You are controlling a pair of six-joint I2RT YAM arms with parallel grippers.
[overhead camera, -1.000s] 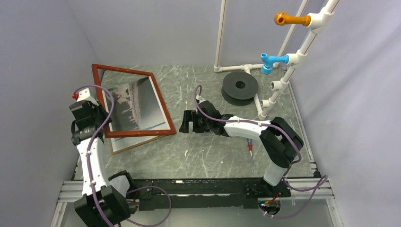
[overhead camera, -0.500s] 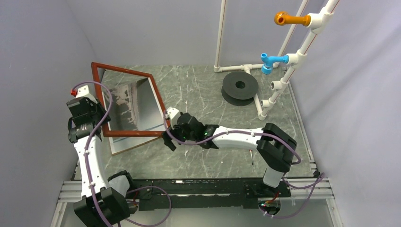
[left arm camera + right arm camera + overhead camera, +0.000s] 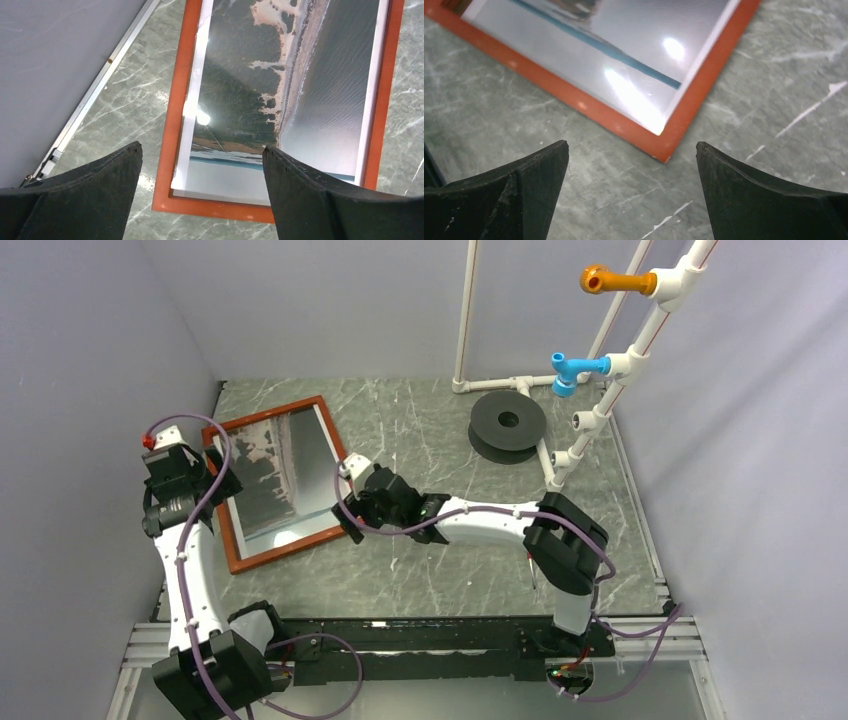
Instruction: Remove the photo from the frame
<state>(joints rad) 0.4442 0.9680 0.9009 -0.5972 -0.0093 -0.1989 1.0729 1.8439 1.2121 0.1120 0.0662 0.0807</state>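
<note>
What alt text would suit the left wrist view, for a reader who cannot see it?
A thin reddish-brown rectangular wooden frame lies on the grey-green marbled table, holding a glossy photo of a dark coastline. The left gripper hangs above its near end, jaws open and empty.

The photo point(image 3: 280, 85) is glossy, with bright white glare spots on it. The frame point(image 3: 172, 115) looks like smooth reddish wood; the table point(image 3: 744, 165) is marbled, matt stone-look.

Table surface point(image 3: 440, 575): grey-green, marbled. Black flat spool point(image 3: 508, 426) lies at far right, just beside the base of a white pipe stand point(image 3: 607, 380). Stand carries a blue fitting point(image 3: 570, 368) and, higher, an orange fitting point(image 3: 603, 280)
</note>
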